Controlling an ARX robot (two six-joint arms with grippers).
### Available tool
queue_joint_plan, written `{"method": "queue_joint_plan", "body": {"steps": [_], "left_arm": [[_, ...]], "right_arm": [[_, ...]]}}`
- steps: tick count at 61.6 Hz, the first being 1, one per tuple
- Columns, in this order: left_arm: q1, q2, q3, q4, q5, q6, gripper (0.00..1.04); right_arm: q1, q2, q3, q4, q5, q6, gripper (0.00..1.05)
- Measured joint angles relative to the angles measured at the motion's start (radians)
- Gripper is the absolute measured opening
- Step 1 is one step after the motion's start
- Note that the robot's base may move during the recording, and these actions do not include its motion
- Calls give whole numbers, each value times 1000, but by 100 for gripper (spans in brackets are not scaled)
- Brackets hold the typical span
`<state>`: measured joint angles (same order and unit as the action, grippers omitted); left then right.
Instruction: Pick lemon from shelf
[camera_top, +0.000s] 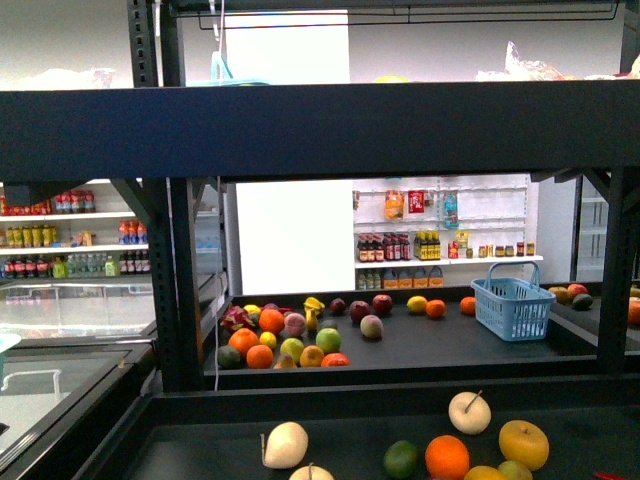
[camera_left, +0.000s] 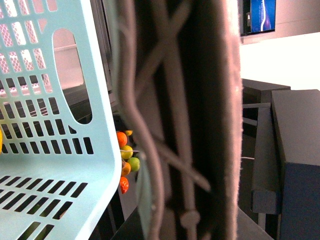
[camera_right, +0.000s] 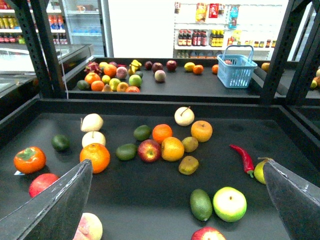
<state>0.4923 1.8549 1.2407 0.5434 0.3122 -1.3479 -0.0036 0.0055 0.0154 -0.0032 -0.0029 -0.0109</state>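
The lemon (camera_right: 259, 170), a pale-yellow oval fruit, lies on the near deck of the black shelf (camera_right: 150, 106) beside a red chili (camera_right: 243, 158). It is half hidden behind one finger (camera_right: 296, 200) of my right gripper (camera_right: 175, 210). That gripper hangs open above the deck, its jaws wide apart over a green avocado and a green-white apple. The lemon is out of the front view, where the shelf (camera_top: 320, 130) fills the frame. My left gripper (camera_left: 185, 150) is a dark blur close to the lens, shut on a light-blue basket (camera_left: 50, 150).
Oranges (camera_right: 95, 157), apples, a persimmon (camera_right: 29, 160) and pale pears (camera_right: 92, 122) are scattered over the near deck. The far deck holds a fruit pile (camera_top: 285, 340) and a blue basket (camera_top: 512, 308). Black uprights (camera_top: 183, 280) stand on both sides. White wall shelves of bottles (camera_top: 440, 245) lie behind.
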Motion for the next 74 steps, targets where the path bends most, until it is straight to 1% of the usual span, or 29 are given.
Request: {"method": "queue_joint_plan", "body": {"steps": [17, 18, 24, 27, 30, 38, 42, 43, 45, 49, 53, 57, 64, 68, 71, 74], "left_arm": [[18, 14, -28, 31, 33, 2, 11], [18, 14, -30, 28, 34, 1, 13], [27, 14, -38, 29, 38, 28, 31], [36, 14, -45, 34, 41, 38, 45], [42, 14, -45, 34, 40, 42, 55], [55, 13, -45, 32, 45, 46, 77], [61, 11, -45, 21, 51, 53, 91], [63, 9, -45, 13, 51, 55, 96], [64, 6, -45, 5, 52, 59, 99], [67, -5, -47, -13, 52, 66, 96], [68, -25, -49, -47, 45, 81, 97], [68, -60, -52, -116, 13, 118, 97], [67, -141, -75, -270, -59, 219, 97], [58, -207, -108, -364, -119, 307, 97], [43, -279, -150, -440, -185, 404, 97], [25, -350, -195, -487, -232, 472, 97]], "right_arm": [[0, 0, 0, 0, 0, 0, 102], [0, 0, 0, 0, 0, 0, 102], [0, 0, 0, 0, 0, 0, 102], [0, 0, 0, 0, 0, 0, 102], [0, 0, 0, 0, 0, 0, 102], [0, 0, 0, 0, 0, 0, 102], [0, 0, 0, 0, 0, 0, 102], [0, 0, 0, 0, 0, 0, 102], [0, 0, 0, 0, 0, 0, 102], [0, 0, 0, 0, 0, 0, 102], [0, 0, 0, 0, 0, 0, 102], [0, 0, 0, 0, 0, 0, 102], [0, 0, 0, 0, 0, 0, 102], [0, 0, 0, 0, 0, 0, 102], [0, 0, 0, 0, 0, 0, 102], [0, 0, 0, 0, 0, 0, 102]]}}
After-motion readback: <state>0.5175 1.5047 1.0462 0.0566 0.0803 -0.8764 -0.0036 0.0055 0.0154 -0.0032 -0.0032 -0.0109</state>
